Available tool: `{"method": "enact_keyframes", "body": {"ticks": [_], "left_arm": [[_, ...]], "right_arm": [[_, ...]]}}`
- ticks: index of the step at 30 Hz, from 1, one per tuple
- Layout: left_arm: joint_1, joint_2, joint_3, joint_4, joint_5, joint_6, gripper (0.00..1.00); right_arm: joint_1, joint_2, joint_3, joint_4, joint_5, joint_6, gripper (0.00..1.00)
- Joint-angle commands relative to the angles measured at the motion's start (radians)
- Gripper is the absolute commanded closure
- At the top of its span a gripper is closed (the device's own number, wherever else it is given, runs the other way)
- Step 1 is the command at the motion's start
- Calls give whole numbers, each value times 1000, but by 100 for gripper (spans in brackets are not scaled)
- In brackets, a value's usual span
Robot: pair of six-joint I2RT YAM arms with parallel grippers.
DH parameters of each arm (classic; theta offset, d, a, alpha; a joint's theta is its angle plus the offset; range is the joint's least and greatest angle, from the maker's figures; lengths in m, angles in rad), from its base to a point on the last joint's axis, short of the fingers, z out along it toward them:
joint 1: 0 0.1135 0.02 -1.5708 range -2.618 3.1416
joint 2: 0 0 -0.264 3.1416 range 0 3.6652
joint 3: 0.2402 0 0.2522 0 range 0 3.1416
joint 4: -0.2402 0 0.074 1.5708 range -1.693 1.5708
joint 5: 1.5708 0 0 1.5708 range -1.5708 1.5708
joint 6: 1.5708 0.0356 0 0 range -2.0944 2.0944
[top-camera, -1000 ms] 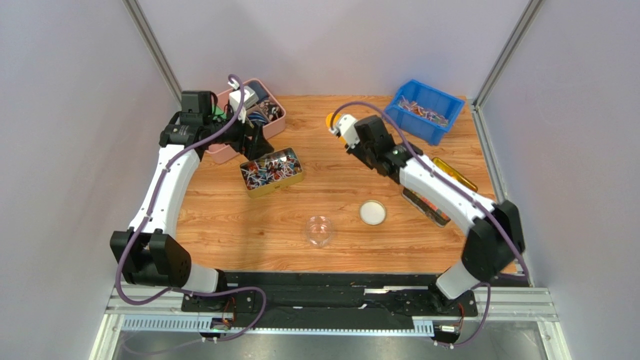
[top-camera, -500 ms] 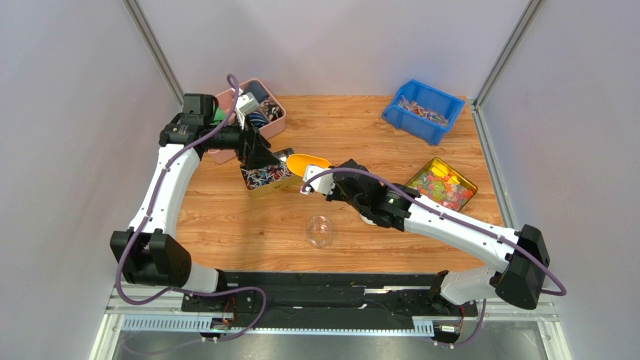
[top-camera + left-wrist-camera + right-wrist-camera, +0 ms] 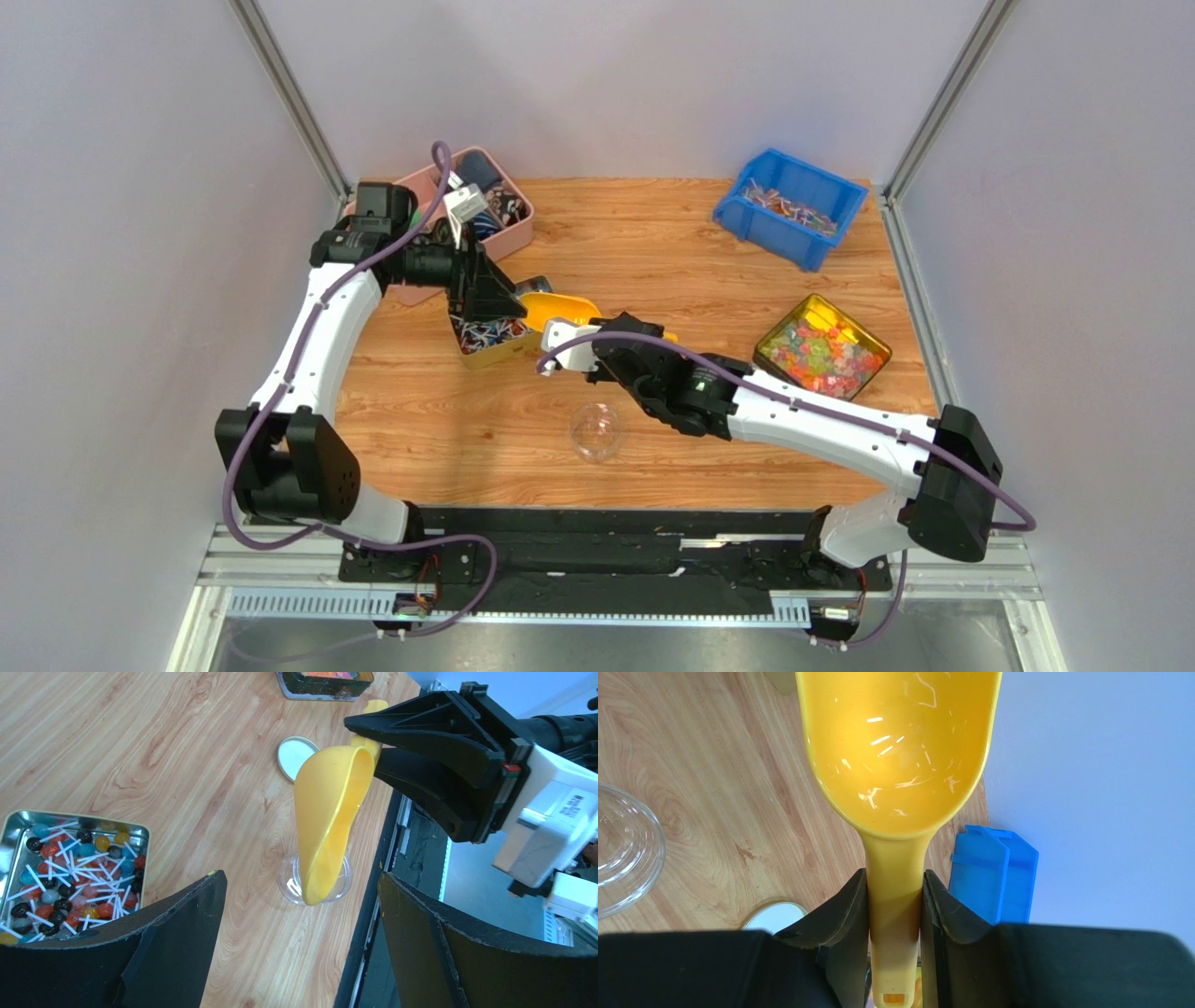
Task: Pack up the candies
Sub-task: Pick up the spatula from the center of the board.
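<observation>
The candies (image 3: 487,333) are small red, dark and blue sweets with white ends in an open gold tin (image 3: 484,359). They also show at the lower left of the left wrist view (image 3: 70,868). My left gripper (image 3: 494,290) is open and empty over the tin's far side, hiding part of it; in its own view (image 3: 300,878) the jaws stand wide apart. My right gripper (image 3: 617,340) (image 3: 896,903) is shut on the handle of an empty yellow scoop (image 3: 558,304) (image 3: 899,749) (image 3: 330,812), held just right of the tin. A clear glass jar (image 3: 598,430) (image 3: 291,882) (image 3: 626,850) stands in front.
An open tin of bright gummies (image 3: 821,346) stands at the right. A blue bin (image 3: 790,206) (image 3: 990,875) is at the back right, a pink box (image 3: 470,210) at the back left. The jar's white lid (image 3: 295,747) (image 3: 773,917) lies on the table, under my right arm in the top view.
My right arm moved a little left and forward, carrying the yellow scoop to beside the candy tin. My left gripper shifted right over the tin.
</observation>
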Motion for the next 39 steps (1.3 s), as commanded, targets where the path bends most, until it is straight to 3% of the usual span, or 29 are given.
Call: {"method": "enact_keyframes", "body": {"ticks": [1, 6, 7, 15, 24, 26, 28, 29, 31, 32, 34, 39], "left_arm": [[5, 16, -2, -1, 53, 37, 14], [4, 37, -1, 0, 57, 36, 19], [2, 39, 1, 0, 57, 37, 25], [-7, 46, -7, 2, 54, 37, 43], [-10, 48, -8, 0, 53, 39, 77], [-10, 51, -8, 2, 51, 40, 90], [-12, 48, -8, 0, 54, 40, 100], [-12, 49, -10, 2, 54, 40, 100], [-12, 46, -13, 2, 60, 45, 100], [-12, 46, -15, -3, 63, 50, 100], [-12, 45, -18, -11, 77, 60, 100], [-21, 63, -7, -72, 116, 117, 100]], "right_arm": [[23, 9, 70, 70, 45, -17, 100], [46, 32, 89, 72, 56, -20, 100], [51, 43, 96, 78, 61, -20, 100], [58, 92, 138, 112, 99, -20, 100], [60, 109, 147, 129, 107, -25, 100], [63, 109, 144, 127, 101, -22, 99], [65, 98, 142, 112, 88, -13, 95], [66, 95, 145, 98, 68, -6, 87], [66, 68, 153, 46, 36, 7, 66], [66, 55, 153, 29, -2, 20, 51], [66, 22, 149, 9, -34, 29, 46], [66, -80, 135, -57, -156, 52, 45]]}}
